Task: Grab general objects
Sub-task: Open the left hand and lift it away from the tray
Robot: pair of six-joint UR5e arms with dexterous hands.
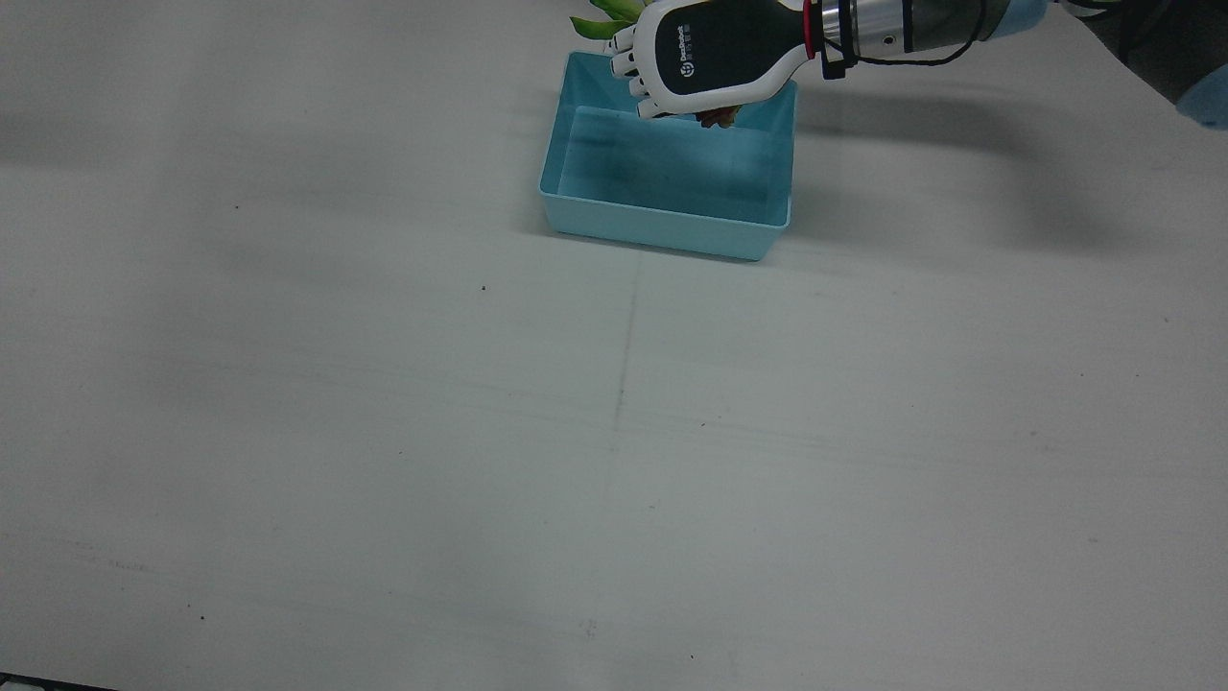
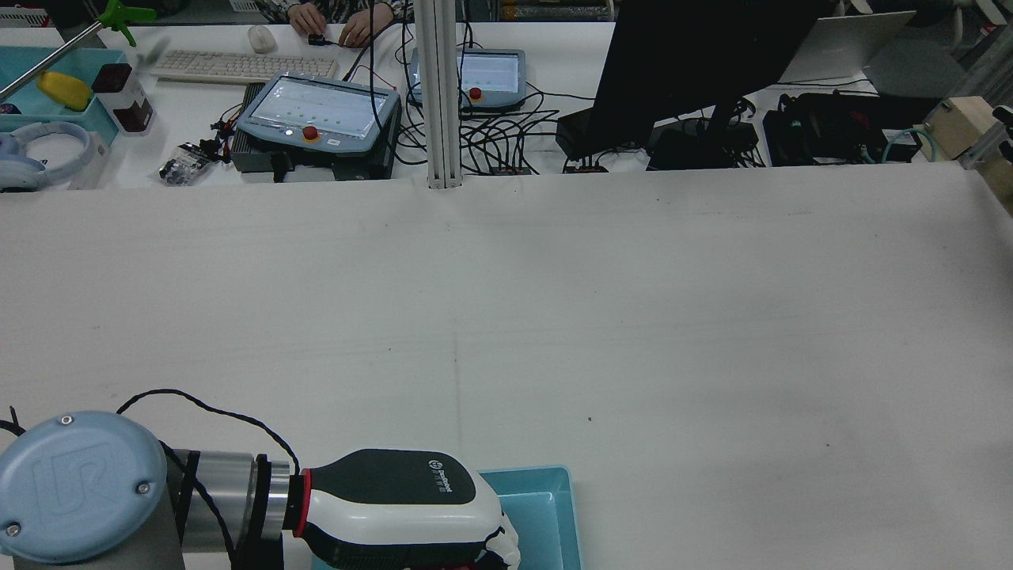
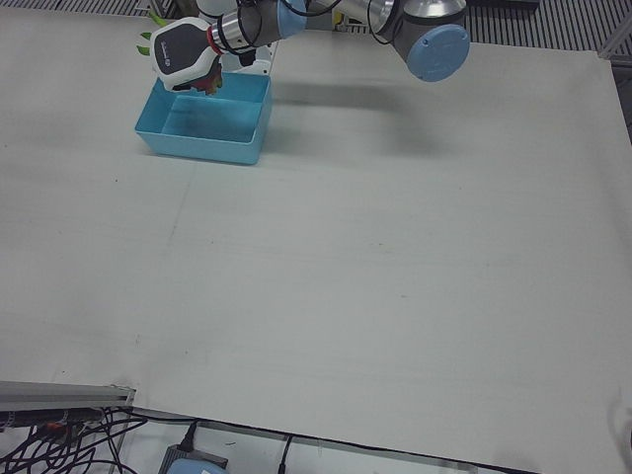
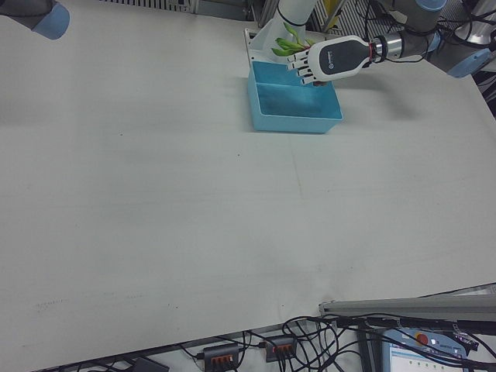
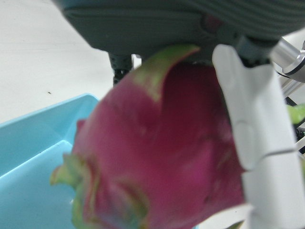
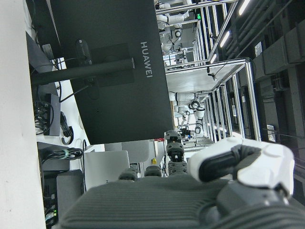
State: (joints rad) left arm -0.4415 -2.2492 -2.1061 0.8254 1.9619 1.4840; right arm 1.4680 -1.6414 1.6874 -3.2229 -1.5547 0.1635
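My left hand (image 1: pixel 710 53) is shut on a magenta dragon fruit with green-tipped scales (image 5: pixel 162 157). It holds the fruit above the far side of a light blue bin (image 1: pixel 662 226). In the front view only a small reddish bit of the fruit (image 1: pixel 718 117) shows under the fingers. The hand also shows in the rear view (image 2: pixel 396 507), the left-front view (image 3: pixel 183 54) and the right-front view (image 4: pixel 333 58). The inside of the bin looks empty. My right hand (image 6: pixel 228 167) shows only in its own view, fingers extended, holding nothing, away from the table.
Green leaves (image 1: pixel 602 19) stick out behind the left hand by the arm's pedestal. The bin stands near the robot's edge of the white table (image 1: pixel 614 432). Monitors, cables and teach pendants (image 2: pixel 316 119) lie beyond the far edge.
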